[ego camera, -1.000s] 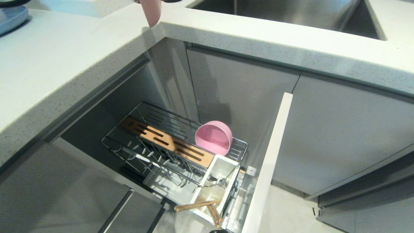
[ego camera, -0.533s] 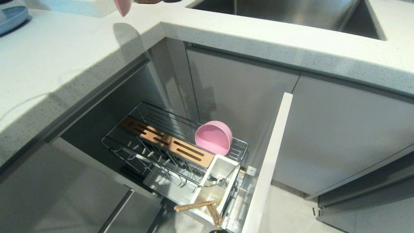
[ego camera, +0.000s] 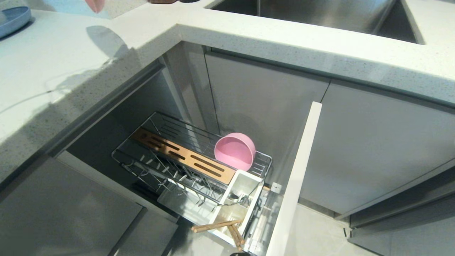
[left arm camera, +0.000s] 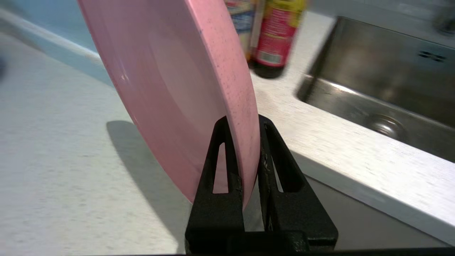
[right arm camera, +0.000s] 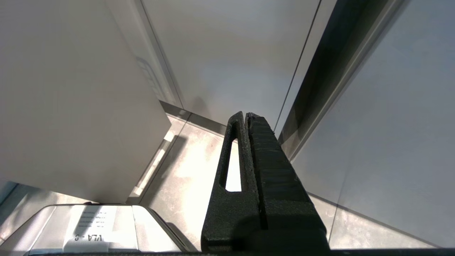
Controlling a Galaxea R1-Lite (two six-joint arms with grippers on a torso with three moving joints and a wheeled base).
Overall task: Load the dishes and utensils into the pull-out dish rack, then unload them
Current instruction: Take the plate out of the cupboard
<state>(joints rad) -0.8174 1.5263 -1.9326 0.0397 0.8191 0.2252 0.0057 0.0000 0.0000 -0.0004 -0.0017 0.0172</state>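
— Where's the pink plate (left arm camera: 170, 89)?
— Pinched on edge in the left claw (left arm camera: 242, 122), above the worktop (ego camera: 53, 71) beside the sink (left arm camera: 384, 89).
— And the rest?
— The pink bowl (ego camera: 235, 150) sits in the pull-out dish rack (ego camera: 156, 167) (chopsticks (ego camera: 217, 225) across the caddy (ego camera: 237, 199)). The right claw (right arm camera: 246, 115) hangs closed, empty.

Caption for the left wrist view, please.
Left gripper pinches the upright pink plate by its rim above the countertop, beside the sink.
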